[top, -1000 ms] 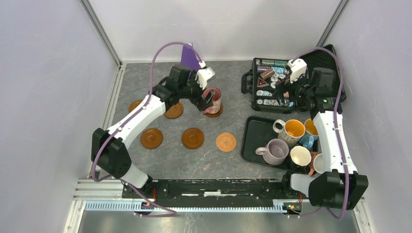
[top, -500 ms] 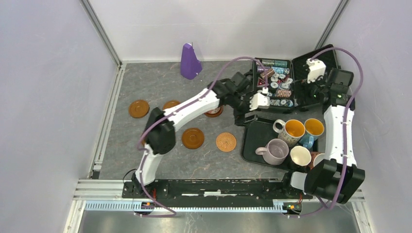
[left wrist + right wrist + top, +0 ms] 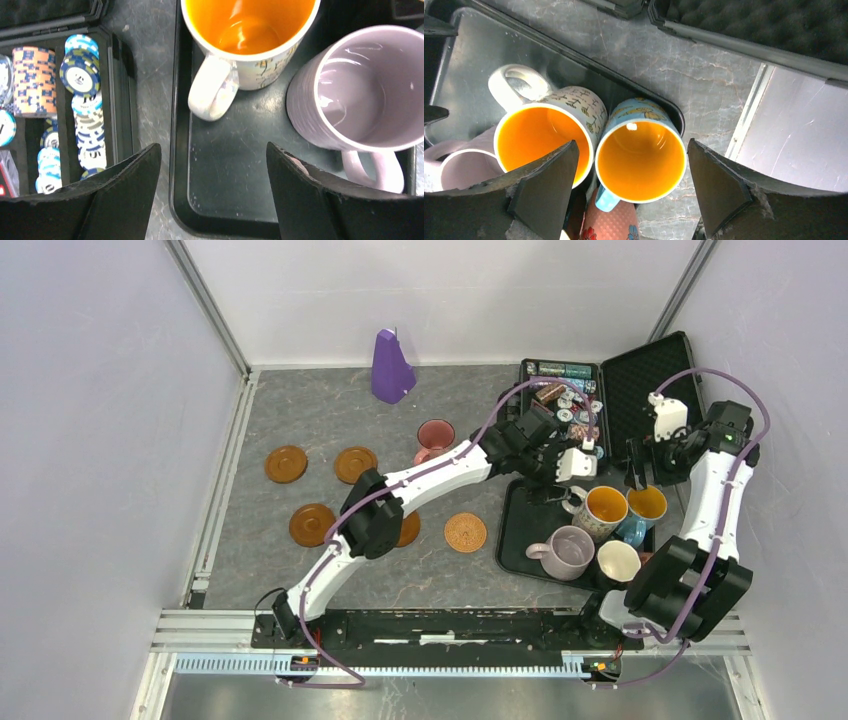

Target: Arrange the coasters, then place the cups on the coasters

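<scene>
Dark brown coasters (image 3: 286, 463) (image 3: 355, 464) (image 3: 312, 524) and a patterned orange coaster (image 3: 465, 532) lie on the table; my left arm partly covers another. A dusky pink cup (image 3: 435, 438) stands behind them, its base hidden by that arm. On the black tray (image 3: 520, 515) stand the white cup with orange inside (image 3: 250, 30), the lilac cup (image 3: 360, 95), the blue cup with yellow inside (image 3: 641, 155) and a white cup (image 3: 617, 562). My left gripper (image 3: 212, 147) hangs open and empty over the tray's back rim. My right gripper (image 3: 633, 145) is open above the blue cup.
An open case of poker chips (image 3: 560, 420) with its foam lid (image 3: 650, 380) stands behind the tray. A purple cone (image 3: 392, 368) stands at the back wall. A flowered salmon-pink cup (image 3: 609, 225) sits beside the blue cup. The enclosure wall rises close on the right.
My left gripper let go of the pink cup and swung right to the tray. My right gripper came forward from over the chip case to above the cups. Both jaws narrowed slightly.
</scene>
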Motion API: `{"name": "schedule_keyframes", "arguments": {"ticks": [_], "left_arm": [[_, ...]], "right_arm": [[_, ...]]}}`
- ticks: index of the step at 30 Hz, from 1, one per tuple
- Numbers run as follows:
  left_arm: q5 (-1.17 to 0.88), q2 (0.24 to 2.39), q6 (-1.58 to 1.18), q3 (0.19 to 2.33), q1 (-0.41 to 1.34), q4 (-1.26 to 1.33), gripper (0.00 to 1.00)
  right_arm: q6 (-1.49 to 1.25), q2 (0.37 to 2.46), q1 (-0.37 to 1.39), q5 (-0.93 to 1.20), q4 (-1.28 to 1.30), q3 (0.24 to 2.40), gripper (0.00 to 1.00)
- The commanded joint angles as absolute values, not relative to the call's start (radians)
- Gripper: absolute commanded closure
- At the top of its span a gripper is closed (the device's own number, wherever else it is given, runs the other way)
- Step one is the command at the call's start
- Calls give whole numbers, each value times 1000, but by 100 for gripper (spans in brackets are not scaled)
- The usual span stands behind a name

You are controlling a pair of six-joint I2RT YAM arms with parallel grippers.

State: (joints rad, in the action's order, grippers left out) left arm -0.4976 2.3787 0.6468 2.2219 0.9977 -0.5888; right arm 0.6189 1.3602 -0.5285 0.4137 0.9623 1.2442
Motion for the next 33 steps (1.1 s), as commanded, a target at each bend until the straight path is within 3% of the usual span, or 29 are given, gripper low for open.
{"name": "schedule_keyframes", "arguments": {"ticks": [1,11,25,29,33], "left_arm": [[-491,2429,643,2290,1022,-486,17],[-487,2532,728,2398,1066,-516,21],[-499,2413,658,2251,1054,-479,56],[-521,2386,611,2219,1048,-477,71],[-516,2359,535,2180,1031,-465,77]], "right_arm": [[712,1364,-549,440,1041,1282,14],[733,1389,-569,444,1065,1303,14],[736,1406,-585,474,1048,1285,14],[741,1413,-587,486,1049,1287,14],[748,1412,-592,494,1051,1283,13]]}}
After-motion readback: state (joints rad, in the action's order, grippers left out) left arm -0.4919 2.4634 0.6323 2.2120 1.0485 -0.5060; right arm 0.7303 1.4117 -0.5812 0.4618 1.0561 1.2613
